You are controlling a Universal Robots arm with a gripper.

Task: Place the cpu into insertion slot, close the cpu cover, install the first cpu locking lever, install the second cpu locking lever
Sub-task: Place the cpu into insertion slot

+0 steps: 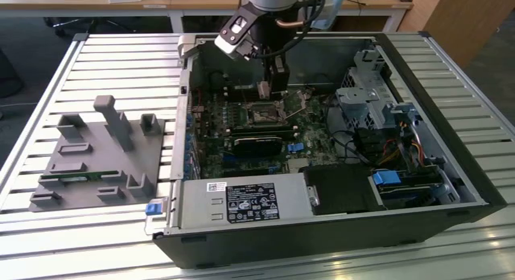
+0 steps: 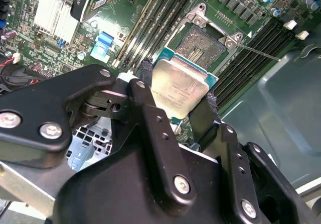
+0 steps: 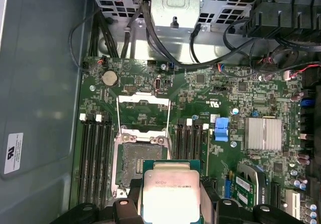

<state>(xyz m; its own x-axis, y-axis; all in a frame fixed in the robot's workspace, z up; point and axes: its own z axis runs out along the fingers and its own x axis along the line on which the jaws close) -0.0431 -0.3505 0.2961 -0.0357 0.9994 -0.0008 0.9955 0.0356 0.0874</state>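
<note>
case (image 1: 322, 244): on the slatted table (image 1: 120, 57); fixture block (image 1: 96, 165) beside it, on the exterior view's left
insertion slot (image 3: 135, 163): in the board inside the case; memory slots (image 3: 95, 158) on both flanks
cpu cover (image 3: 143, 99): swung up off the slot, at its edge
cpu (image 2: 180, 86): between the fingers of my claw (image 1: 271, 90); above the board, just beside the slot, not in it

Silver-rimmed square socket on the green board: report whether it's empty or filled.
Empty: the socket shows a bare dark centre, its silvery frame cover stands open, and the grey square chip sits in the black gripper.
</note>
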